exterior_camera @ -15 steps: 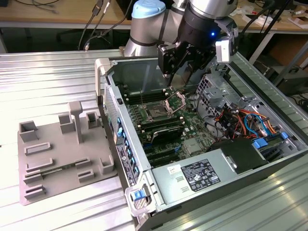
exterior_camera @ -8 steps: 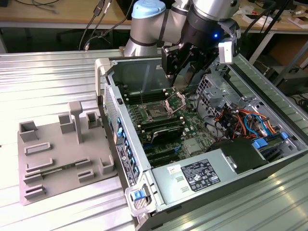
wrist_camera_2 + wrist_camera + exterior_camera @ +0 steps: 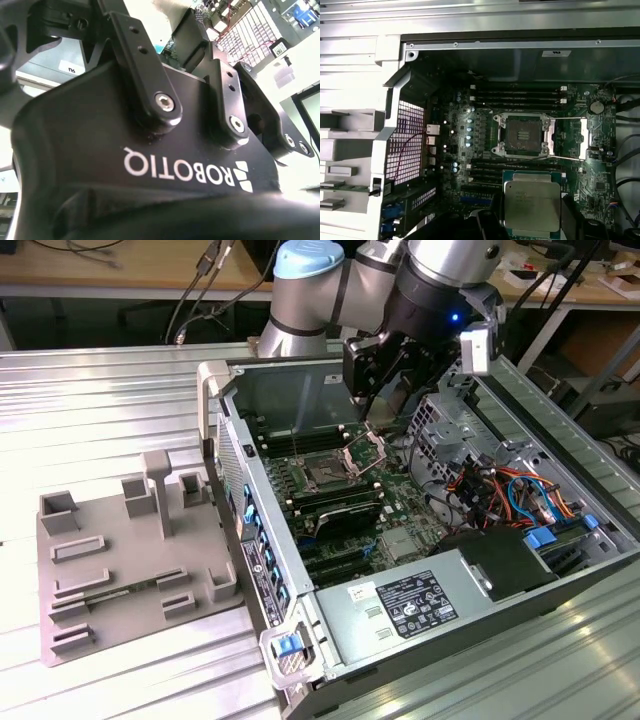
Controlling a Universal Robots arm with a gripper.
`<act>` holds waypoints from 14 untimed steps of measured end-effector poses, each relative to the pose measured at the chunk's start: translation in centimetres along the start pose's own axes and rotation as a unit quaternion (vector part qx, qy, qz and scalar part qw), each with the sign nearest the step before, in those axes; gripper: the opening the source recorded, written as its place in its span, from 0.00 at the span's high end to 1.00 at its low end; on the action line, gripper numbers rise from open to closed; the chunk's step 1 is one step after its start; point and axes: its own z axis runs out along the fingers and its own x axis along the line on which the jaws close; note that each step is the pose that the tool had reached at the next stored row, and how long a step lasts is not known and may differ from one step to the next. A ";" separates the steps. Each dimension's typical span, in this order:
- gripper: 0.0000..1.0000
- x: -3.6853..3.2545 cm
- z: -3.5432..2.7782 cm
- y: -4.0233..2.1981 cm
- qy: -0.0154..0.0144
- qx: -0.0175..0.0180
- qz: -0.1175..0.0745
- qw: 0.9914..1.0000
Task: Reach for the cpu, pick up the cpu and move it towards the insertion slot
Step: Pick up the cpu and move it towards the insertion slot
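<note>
Grey tray (image 3: 130,560) at left of exterior view, well apart from open computer case (image 3: 560,570). Gripper (image 3: 532,220) clenched on cpu (image 3: 532,205) — held above motherboard (image 3: 470,165). Insertion slot (image 3: 524,134) open, just beyond cpu toward frame top in first wrist view.

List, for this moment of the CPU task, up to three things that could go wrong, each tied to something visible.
1. The cpu hangs in the gripper just short of the insertion slot; if it arrives tilted or offset, it may well hit the socket contacts.
2. The socket's raised metal frame stands close under the gripper in the exterior view and could be struck.
3. A loose grip might drop the chip onto the green circuit board.
</note>
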 end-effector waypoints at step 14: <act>0.46 -3.21 1.02 -0.20 0.000 0.000 0.000 1.000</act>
